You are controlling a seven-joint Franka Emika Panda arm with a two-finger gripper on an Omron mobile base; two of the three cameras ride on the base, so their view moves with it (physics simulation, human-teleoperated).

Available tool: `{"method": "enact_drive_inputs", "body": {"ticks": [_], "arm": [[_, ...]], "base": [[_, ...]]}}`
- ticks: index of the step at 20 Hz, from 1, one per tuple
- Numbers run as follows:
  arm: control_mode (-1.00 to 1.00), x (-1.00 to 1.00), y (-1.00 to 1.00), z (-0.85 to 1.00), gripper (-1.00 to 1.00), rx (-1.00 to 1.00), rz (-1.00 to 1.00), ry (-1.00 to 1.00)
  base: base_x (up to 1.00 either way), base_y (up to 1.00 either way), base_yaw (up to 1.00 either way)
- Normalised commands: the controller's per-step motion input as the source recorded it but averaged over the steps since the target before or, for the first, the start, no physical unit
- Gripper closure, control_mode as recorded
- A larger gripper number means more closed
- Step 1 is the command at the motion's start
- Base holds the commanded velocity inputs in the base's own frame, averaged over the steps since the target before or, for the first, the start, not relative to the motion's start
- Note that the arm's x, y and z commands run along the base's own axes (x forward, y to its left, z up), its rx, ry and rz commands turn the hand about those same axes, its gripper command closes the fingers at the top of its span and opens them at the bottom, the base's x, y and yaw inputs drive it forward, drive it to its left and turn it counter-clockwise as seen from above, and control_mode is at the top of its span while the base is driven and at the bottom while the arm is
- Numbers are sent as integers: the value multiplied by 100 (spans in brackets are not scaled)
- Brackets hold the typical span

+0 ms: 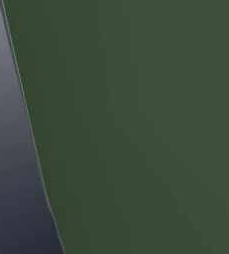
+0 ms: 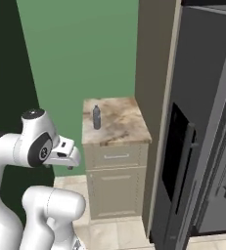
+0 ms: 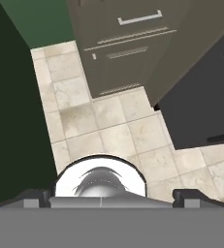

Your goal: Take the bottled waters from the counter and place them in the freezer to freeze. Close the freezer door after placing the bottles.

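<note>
One dark grey-blue bottled water point(image 2: 96, 117) stands upright near the left edge of the beige marbled counter point(image 2: 122, 128). Right of the counter, past a tall beige panel, is the grey freezer door point(image 2: 183, 122) with its black dispenser panel point(image 2: 174, 151) and long dark bar handle point(image 2: 186, 166); the door stands open. My gripper point(image 2: 69, 162) hangs low at the left, folded close to the arm, well short of the counter and below its top. In the hand view my gripper point(image 3: 112, 195) is open with nothing between its tips, pointing down at the floor.
The hand view looks down on beige floor tiles point(image 3: 108, 131), the cabinet's drawer front point(image 3: 133, 24) and the fridge's dark base point(image 3: 205, 106). A green wall point(image 2: 80, 53) stands behind the counter. A dark green surface point(image 1: 136, 124) sits close in the left base view.
</note>
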Motion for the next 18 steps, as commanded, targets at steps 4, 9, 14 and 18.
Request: {"method": "enact_drive_inputs", "body": {"ticks": [4,9,14,18], "arm": [[100,0,0,0,-100,0,0,0],[100,0,0,0,-100,0,0,0],[100,0,0,0,-100,0,0,0],[100,0,0,0,-100,0,0,0]], "base": [[44,58,-12],[34,59,-11],[40,33,-8],[51,39,-8]]}}
